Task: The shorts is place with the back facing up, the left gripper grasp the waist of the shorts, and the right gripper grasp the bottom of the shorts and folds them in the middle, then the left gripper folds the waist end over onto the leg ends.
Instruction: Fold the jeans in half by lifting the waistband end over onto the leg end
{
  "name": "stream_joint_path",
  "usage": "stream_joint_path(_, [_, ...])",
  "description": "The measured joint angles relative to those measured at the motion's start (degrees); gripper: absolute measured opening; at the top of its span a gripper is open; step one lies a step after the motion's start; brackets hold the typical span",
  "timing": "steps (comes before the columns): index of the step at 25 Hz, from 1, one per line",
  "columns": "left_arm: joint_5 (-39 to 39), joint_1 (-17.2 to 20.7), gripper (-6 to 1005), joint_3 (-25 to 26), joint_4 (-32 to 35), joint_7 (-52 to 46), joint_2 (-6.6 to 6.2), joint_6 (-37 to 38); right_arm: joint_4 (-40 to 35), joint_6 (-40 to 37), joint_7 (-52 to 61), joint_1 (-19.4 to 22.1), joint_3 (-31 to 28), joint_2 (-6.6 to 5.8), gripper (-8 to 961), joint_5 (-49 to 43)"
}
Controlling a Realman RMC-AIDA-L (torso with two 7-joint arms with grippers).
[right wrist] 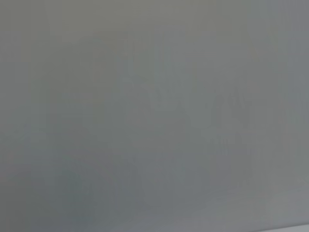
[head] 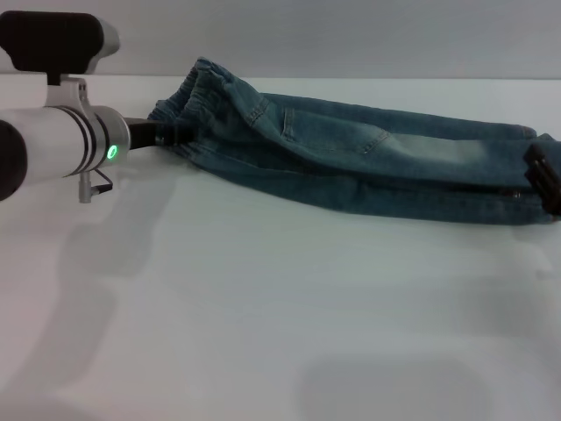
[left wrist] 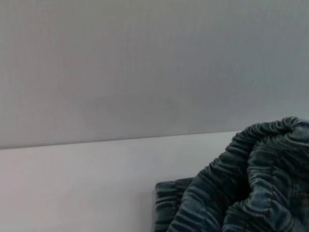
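Observation:
The blue denim shorts lie across the far part of the white table, folded lengthwise into a long strip. The ruffled waist is at the left end and stands bunched and raised. My left gripper reaches in from the left and is shut on the waist's near edge. The same pleated waist fills a corner of the left wrist view. The bottom of the shorts, the leg ends, lies at the far right. My right gripper shows there only as black parts at the picture's edge, against the hems.
Bare white table spreads in front of the shorts toward me. A grey wall rises behind the table's far edge. The right wrist view holds only a plain grey surface.

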State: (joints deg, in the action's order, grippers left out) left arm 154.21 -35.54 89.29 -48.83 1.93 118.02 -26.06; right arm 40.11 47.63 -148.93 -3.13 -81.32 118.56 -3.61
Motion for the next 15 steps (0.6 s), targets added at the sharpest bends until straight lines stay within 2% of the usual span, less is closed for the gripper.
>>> stream_joint_path(15, [-2.0, -5.4, 730, -0.5, 8.8, 0.5, 0.25, 4.3, 3.5, 0.0, 1.0, 2.9, 0.2, -0.08, 577, -1.2])
